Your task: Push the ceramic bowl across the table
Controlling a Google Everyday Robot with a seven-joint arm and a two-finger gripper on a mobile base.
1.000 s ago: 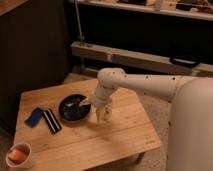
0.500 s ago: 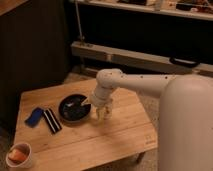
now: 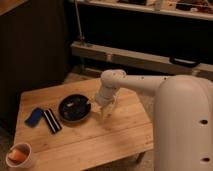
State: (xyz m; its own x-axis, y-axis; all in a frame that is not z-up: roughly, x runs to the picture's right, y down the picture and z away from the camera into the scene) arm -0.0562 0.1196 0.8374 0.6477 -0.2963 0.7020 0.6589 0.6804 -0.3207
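My jaws hang near the middle of the frame, pointing down at the table (image 3: 117, 137), still above the planks and close by the right side of the ceramic bowl (image 3: 75, 107). They are apart, but whether they already touch the rim or stand just beside it I cannot tell. My arm (image 3: 142, 83) reaches in from the right of the frame, bending at a pale wrist above them.

The bowl sits a little left of centre on the table, upright, black and glossy, with faint pale marks inside. To its left lie a black-and-white striped block (image 3: 51, 120) just beside it and a blue pad (image 3: 34, 116) farther left. A white cup (image 3: 19, 155) with orange contents stands well apart at the lower left corner.

As I judge it, the push has not yet begun. To do it well I should get low, so I meet the bowl's wall rather than ride over the rim, and press through its middle so it slides straight instead of spinning away. Going leftward, the striped block is in the path; a slow, steady stroke angled toward open planks seems safer, stopping short of the table edge.
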